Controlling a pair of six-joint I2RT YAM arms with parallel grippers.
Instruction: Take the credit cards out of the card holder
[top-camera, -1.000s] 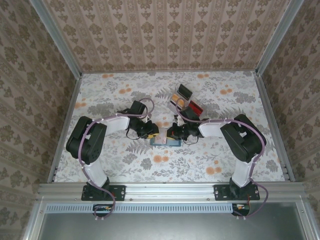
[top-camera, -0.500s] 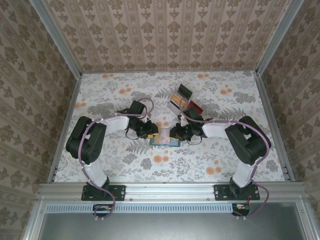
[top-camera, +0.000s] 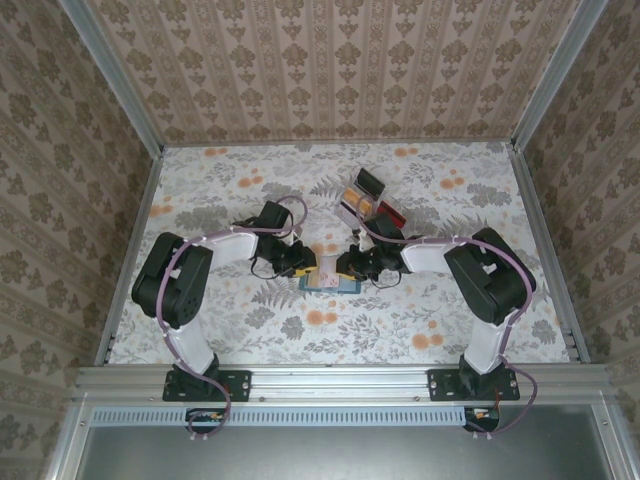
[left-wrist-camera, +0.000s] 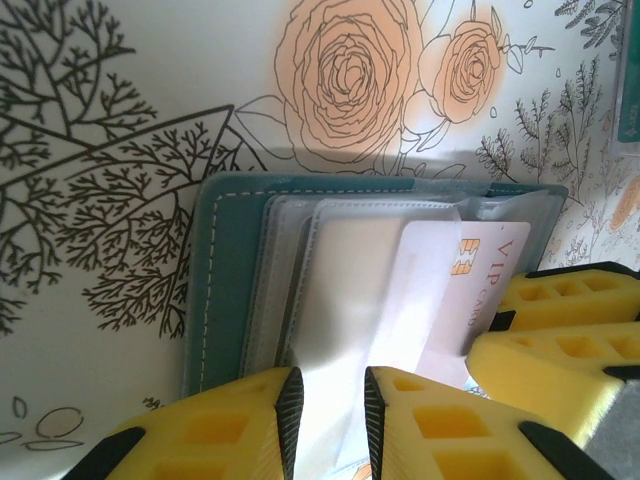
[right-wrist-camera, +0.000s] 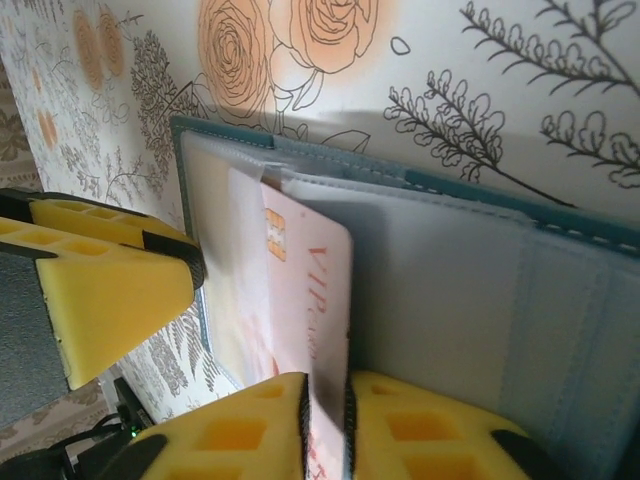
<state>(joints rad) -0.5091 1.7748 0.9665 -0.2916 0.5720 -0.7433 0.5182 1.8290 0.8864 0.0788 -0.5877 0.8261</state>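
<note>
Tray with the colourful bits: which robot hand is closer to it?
Right. The right hand, pinching a card, sits just by the tray's near side. The left hand is part open over the card holder's other end, farther from the tray.

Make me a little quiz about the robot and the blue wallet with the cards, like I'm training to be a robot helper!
1. True or false: the card holder is folded shut.
2. What is pinched between the fingers of the right gripper? A) the VIP card B) a coin C) a pen
3. Which gripper has its fingers apart over the clear sleeve of the card holder?

Key: 1 false, it lies open. 2 A. 3 the left gripper.
</note>
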